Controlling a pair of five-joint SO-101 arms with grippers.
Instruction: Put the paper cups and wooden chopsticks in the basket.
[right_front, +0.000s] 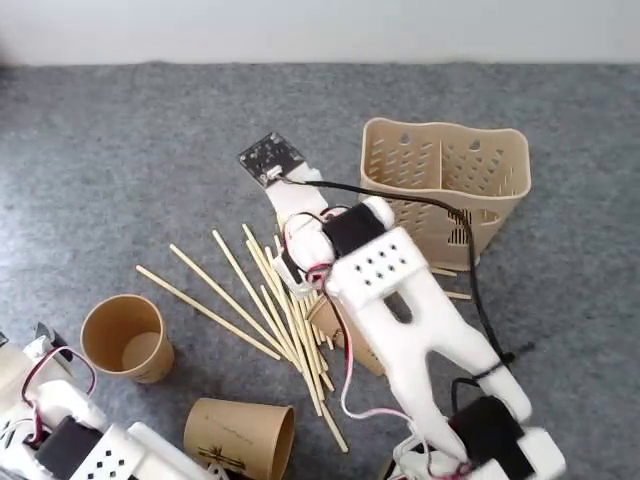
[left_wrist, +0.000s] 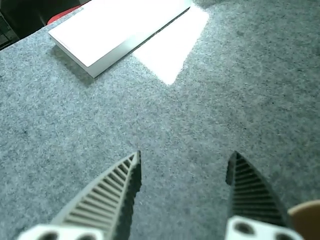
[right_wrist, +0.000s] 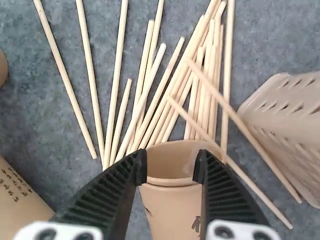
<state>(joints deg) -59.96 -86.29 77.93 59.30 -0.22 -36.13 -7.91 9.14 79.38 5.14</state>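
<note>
Two black ribbed fingers (right_wrist: 125, 190) of the right gripper (right_wrist: 170, 157) are sitting a narrow gap apart over the end of a brown paper cup (right_wrist: 170, 200). That cup is lying on its side with dark print along its wall; whether the fingers are touching it I cannot tell. Beyond it, pale wooden chopsticks (right_wrist: 205, 75) are fanning out in a loose heap across the middle of the grey surface (right_wrist: 30, 125), one slanting over the others. A beige perforated basket (right_front: 445, 180) is standing upright toward the far right edge, just beside the heap. The left gripper (left_wrist: 185, 157) is hanging with its fingers spread wide over the surface by the near left corner. Near that corner, a second cup (right_front: 125, 338) is standing upright and a third cup (right_front: 240, 435) is lying on its side.
</note>
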